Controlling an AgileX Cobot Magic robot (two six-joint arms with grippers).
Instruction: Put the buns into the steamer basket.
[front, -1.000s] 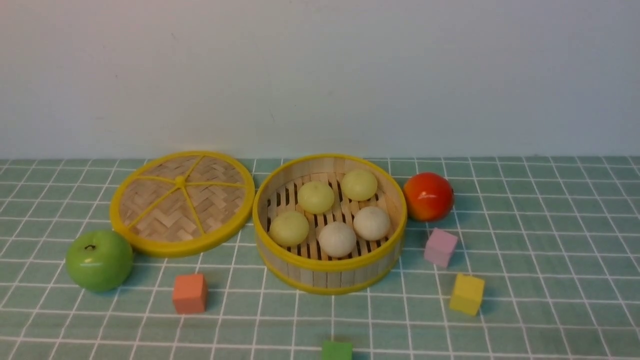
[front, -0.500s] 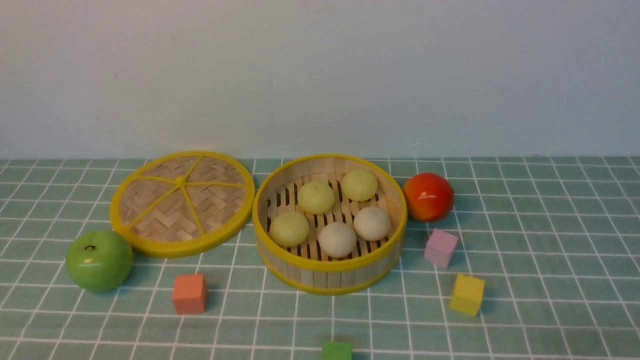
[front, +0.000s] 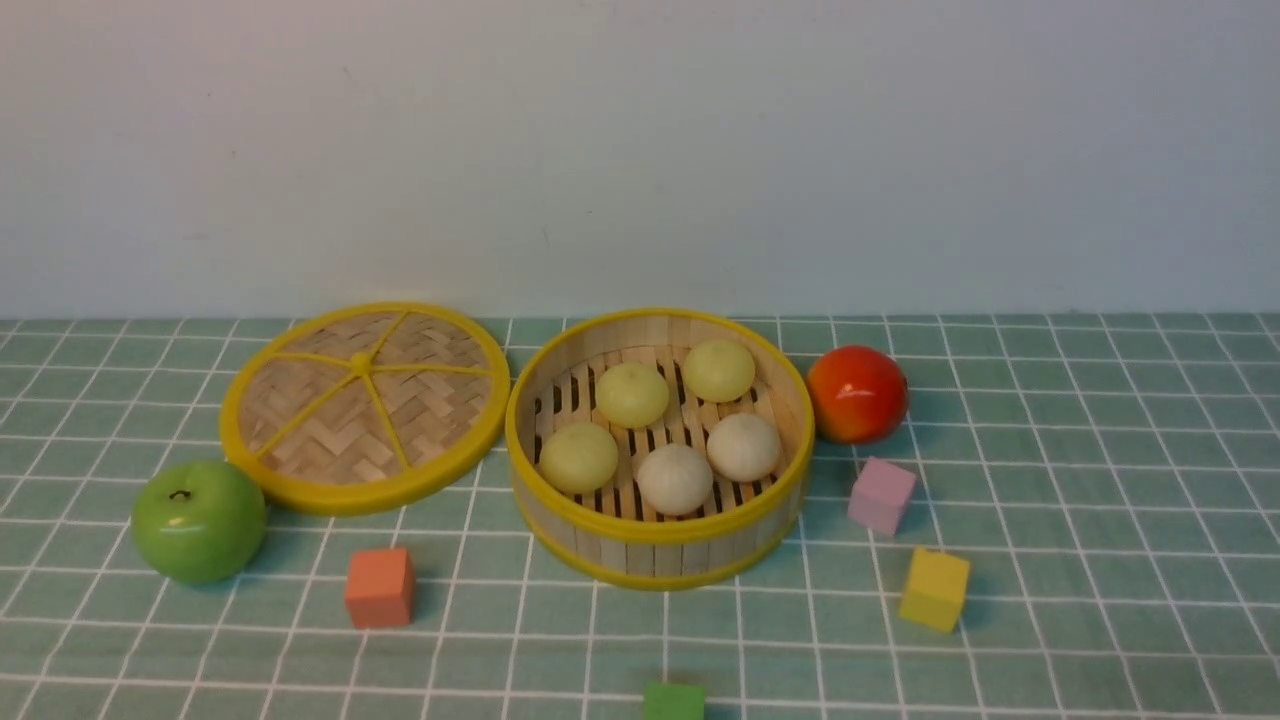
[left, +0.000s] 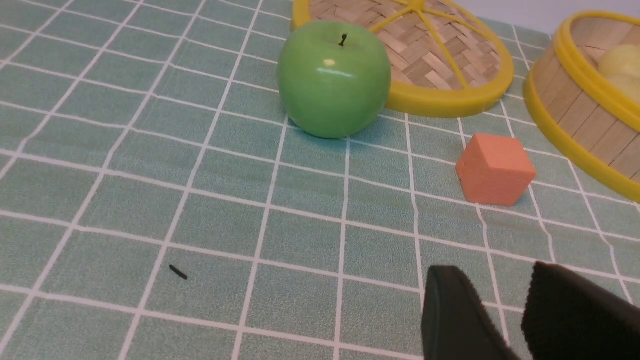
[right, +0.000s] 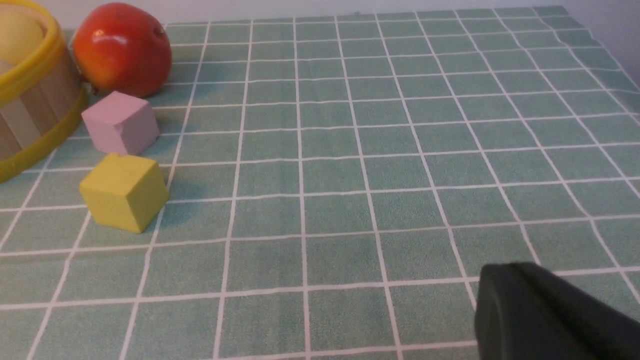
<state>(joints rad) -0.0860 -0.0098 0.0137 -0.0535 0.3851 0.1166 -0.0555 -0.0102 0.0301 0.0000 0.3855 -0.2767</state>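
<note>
1. On my left wrist camera, the left gripper (left: 505, 320) shows two matte black fingers (left: 450, 315) with rounded tips.
2. My right gripper (right: 540, 315) shows as one dark, rounded, matte shape.

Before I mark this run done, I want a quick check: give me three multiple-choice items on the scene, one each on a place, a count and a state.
1. Where is the red-orange fruit?
A. right of the steamer basket
B. on the woven lid
C. beside the green apple

2. How many buns lie in the basket?
A. three
B. four
C. five

3. The basket is
A. covered
B. uncovered, lid flat beside it
C. tipped over

Answers:
1 A, the fruit sits by the basket's right wall.
2 C, three yellow-green and two off-white.
3 B, the lid lies on the cloth to its left.
</note>
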